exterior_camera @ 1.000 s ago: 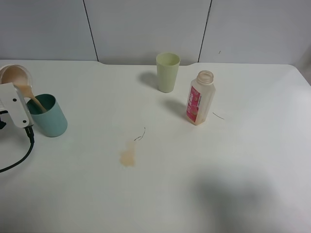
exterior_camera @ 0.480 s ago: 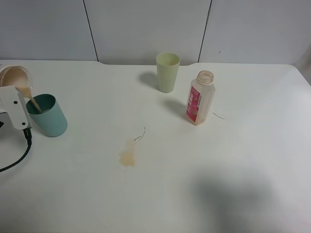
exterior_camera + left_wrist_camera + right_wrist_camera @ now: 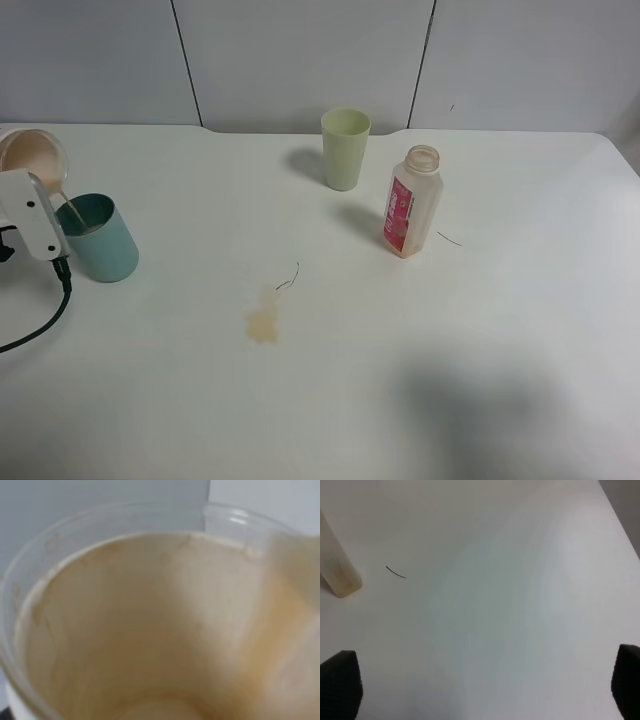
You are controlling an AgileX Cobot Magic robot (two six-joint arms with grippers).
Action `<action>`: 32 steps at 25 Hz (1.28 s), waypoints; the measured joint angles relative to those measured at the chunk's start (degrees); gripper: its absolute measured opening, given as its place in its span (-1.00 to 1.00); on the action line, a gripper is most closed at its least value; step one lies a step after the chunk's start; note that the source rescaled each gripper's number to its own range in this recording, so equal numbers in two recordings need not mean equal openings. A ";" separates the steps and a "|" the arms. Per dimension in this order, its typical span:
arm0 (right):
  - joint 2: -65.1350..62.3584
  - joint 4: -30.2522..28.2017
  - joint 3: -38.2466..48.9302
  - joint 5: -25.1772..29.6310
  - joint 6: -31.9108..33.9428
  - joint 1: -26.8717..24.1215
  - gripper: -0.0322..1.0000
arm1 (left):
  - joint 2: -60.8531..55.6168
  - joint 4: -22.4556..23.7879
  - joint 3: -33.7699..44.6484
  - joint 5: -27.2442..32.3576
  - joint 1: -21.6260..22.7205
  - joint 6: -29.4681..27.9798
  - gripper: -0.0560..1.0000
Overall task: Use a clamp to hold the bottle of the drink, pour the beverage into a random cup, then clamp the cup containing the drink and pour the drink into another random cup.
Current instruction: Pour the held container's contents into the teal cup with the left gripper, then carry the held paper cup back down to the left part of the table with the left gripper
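Observation:
At the far left, my left gripper (image 3: 33, 200) is shut on a pale cup (image 3: 30, 153), tipped over a teal cup (image 3: 100, 240). A thin beige trickle runs from its rim into the teal cup. The left wrist view is filled by the pale cup's inside (image 3: 150, 630), coated with beige drink. The open bottle (image 3: 411, 200) with a red label stands upright at centre right; its base (image 3: 337, 570) shows in the right wrist view. A light green cup (image 3: 345, 148) stands behind it. My right gripper (image 3: 482, 690) is open over bare table, out of the high view.
A beige spill (image 3: 263, 324) marks the white table (image 3: 450, 330) near the middle, with a short dark thread beside it. Another thread (image 3: 396, 572) lies right of the bottle. A black cable (image 3: 40, 320) trails from the left arm. A wall stands behind the table.
The stream from the pale cup into the teal cup has thinned from a thick pour to a trickle. The left gripper has barely shifted. Bottle and green cup are unmoved.

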 joint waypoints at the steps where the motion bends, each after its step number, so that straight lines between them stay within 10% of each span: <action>1: 0.00 0.00 0.00 0.00 0.00 0.00 1.00 | 0.00 0.00 0.00 -0.05 0.00 -1.59 -0.84; 16: 0.00 0.00 0.00 0.00 0.00 0.00 1.00 | 0.00 2.66 0.00 -0.05 0.00 -51.32 -0.84; 24: 0.00 0.00 0.00 0.00 0.00 0.00 1.00 | -1.55 11.92 0.04 0.74 0.00 -80.90 -0.84; 32: 0.00 0.00 0.00 0.00 0.00 0.00 1.00 | -5.76 14.92 0.07 1.47 0.00 -88.80 -0.84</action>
